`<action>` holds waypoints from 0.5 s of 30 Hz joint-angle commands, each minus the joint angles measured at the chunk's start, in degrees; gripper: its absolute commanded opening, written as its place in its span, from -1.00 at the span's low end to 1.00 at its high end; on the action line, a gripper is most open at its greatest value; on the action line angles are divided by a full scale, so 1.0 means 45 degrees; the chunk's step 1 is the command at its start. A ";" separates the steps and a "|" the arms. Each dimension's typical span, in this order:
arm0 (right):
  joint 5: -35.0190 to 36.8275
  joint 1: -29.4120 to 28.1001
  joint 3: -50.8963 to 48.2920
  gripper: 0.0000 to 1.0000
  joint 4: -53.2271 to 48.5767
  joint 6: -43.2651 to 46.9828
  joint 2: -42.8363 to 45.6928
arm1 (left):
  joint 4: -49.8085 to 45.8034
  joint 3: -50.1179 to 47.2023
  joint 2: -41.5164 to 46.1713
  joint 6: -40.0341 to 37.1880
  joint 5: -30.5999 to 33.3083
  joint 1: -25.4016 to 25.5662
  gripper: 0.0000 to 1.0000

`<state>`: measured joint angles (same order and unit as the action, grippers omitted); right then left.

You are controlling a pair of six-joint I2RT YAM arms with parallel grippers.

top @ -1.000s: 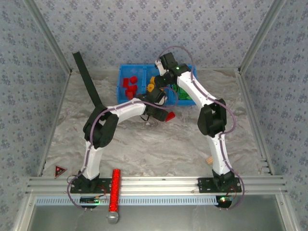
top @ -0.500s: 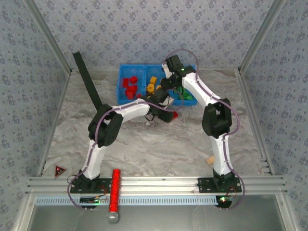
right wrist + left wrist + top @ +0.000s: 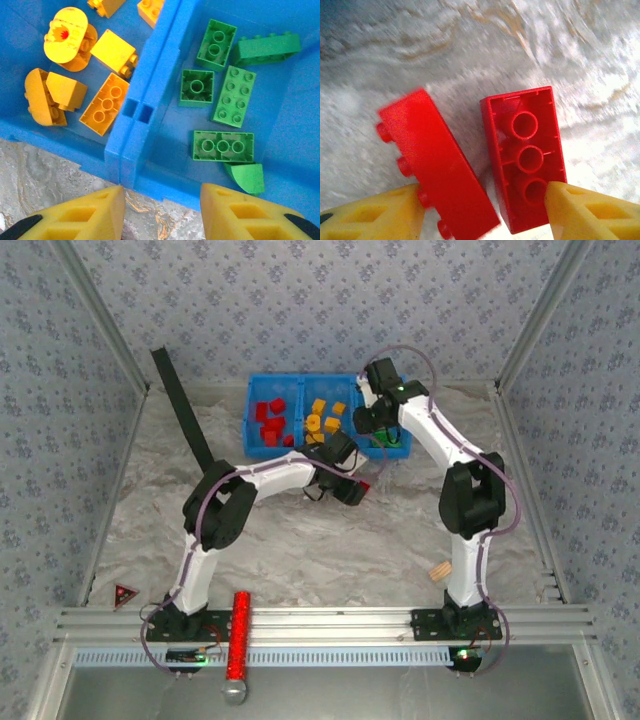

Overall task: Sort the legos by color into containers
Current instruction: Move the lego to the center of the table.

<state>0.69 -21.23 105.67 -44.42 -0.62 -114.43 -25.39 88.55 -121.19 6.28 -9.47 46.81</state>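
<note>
While the left gripper [image 3: 482, 190] stands half open just above the marbled tabletop [image 3: 300, 540], its yellow fingers [image 3: 590, 212] bracket two glossy red bricks lying just in front of the blue bin [image 3: 248, 420]. The upturned red brick [image 3: 522, 160] shows three round tubes; the tilted red brick [image 3: 437, 165] shows its studs. A fingertip touches each, and neither is lifted. The right gripper [image 3: 162, 192] hangs with fingers apart and empty over the bin's near wall at a divider [image 3: 150, 75]. Green bricks [image 3: 222, 100] fill the right compartment, orange-yellow bricks [image 3: 107, 102] the middle, red bricks [image 3: 270, 420] the left. Broad bare table lies between the arms; a tan wooden block [image 3: 438, 571] sits beside the right arm.
</note>
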 commanded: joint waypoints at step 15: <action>-0.0740 -0.0259 -0.3006 0.07 -0.0103 -0.1346 0.2694 | -0.1967 -0.0402 0.2896 0.1052 -0.0208 -0.0218 0.52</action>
<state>-0.10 -21.04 95.31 -44.01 -3.73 -105.41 -32.84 84.99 -111.98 10.04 -9.50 46.81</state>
